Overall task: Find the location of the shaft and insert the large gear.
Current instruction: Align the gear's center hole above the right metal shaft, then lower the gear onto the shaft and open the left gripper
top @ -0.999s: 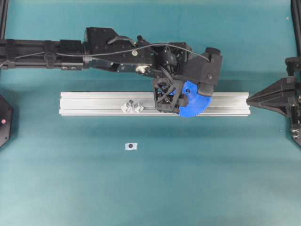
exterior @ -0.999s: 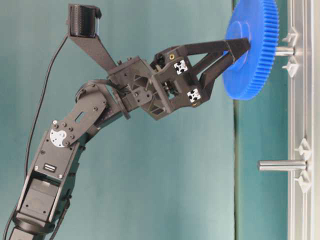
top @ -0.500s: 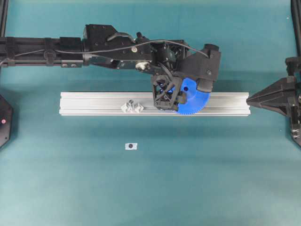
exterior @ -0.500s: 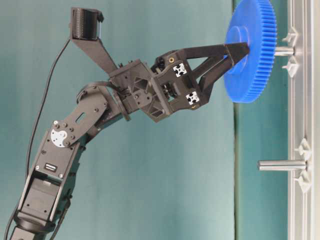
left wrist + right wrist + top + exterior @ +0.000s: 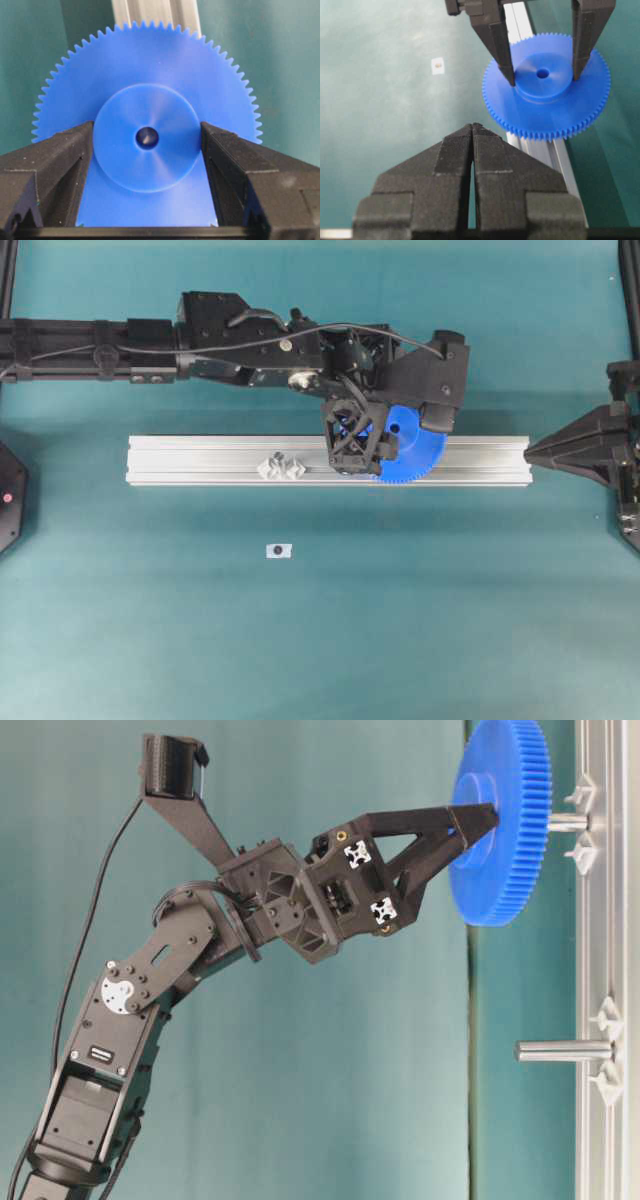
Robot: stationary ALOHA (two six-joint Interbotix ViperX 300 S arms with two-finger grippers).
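The large gear (image 5: 497,820) is held by the left gripper (image 5: 470,825), whose fingers (image 5: 60,165) pinch the raised hub from both sides, and it sits over the aluminium rail (image 5: 200,460) toward that rail's right half, nearer the middle than the right end. In the table-level view the gear stands face-on to the rail with a metal pin (image 5: 567,821) reaching from the rail to the gear's back, so the gear appears to be on the tip of that pin but not yet pushed down against the rail; a clear stretch of pin shows between them. That same view shows a second, longer bare pin (image 5: 563,1050) further along the rail, flanked by clear blocks (image 5: 607,1018); this looks like the taller one, so whether the gear is on the intended shaft is doubtful. What seems left is seating, or moving, the gear and letting go. The left wrist view shows the centre hole (image 5: 147,137) dark with something glinting inside, which no other view shows. The overhead and right wrist views show the small white tag (image 5: 279,551) on the table in front of the rail. The right gripper (image 5: 472,131) rests off the rail's right end, its fingers pressed together on nothing.
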